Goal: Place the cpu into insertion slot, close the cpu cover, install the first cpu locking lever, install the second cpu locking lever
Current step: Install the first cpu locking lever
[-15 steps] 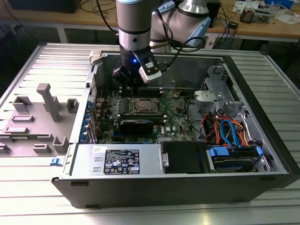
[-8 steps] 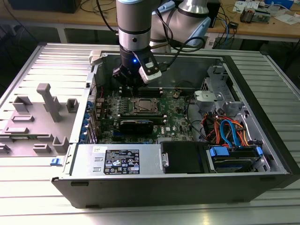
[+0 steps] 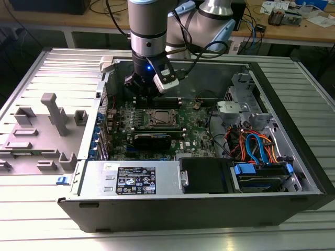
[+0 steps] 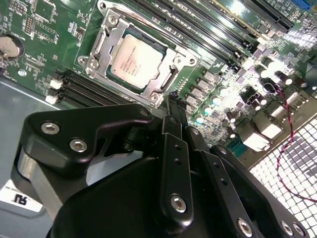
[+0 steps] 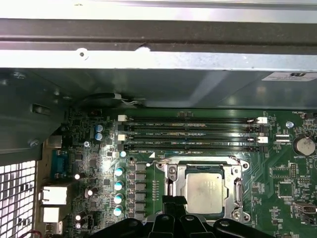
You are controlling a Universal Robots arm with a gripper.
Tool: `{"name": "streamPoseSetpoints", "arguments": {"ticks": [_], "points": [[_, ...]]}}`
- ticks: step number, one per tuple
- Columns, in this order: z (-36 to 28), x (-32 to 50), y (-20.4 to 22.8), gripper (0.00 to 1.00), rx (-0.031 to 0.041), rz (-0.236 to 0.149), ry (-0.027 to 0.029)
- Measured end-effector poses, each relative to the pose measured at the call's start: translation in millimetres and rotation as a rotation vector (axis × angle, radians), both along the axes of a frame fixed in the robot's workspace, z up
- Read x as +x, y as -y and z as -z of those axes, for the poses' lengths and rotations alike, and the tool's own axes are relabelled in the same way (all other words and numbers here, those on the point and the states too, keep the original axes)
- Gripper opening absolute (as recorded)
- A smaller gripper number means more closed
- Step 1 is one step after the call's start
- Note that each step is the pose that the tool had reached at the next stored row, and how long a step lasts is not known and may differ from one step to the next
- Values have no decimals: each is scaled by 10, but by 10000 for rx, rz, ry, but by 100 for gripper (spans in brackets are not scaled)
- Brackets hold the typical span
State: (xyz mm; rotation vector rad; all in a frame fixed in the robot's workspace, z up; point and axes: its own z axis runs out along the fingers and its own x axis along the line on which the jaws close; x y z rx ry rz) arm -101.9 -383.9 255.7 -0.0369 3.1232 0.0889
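**Tool above the socket inside an open computer case.** The tool [image 4: 172,98], its fingers drawn together and holding nothing, hung over the green board [image 5: 277,208]. Just beyond its tip the cpu [image 4: 134,62] lay seated in the insertion slot [image 4: 184,60]. The cpu cover [image 4: 101,47] lay flat around the chip's edges. Whether the side levers were latched could not be told.

In the first wrist view, the tool's black body hid the near edge of the socket. Past the socket from the tool ran long black memory slots [image 5: 190,131], and past them stood the grey case wall [image 5: 148,84]. To one side of the tip stood a row of small capacitors [image 5: 119,191].

In the exterior view, a power supply box [image 3: 133,178] and orange and blue cables [image 3: 251,144] lay well apart from the tool. A grey plastic fixture [image 3: 47,125] sat outside the case on the ridged tabletop [image 3: 31,219].
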Motion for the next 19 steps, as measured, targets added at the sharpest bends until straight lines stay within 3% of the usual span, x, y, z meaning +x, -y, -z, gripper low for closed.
{"name": "streamPoseSetpoints", "arguments": {"ticks": [4, 8, 15, 19], "points": [[2, -11, 1, 11, 1, -538, 2], [4, -127, 1, 11, 24, -585, 3], [4, -252, -1, 11, 26, -692, 2], [3, -293, -54, 11, 29, -748, 2]]}}
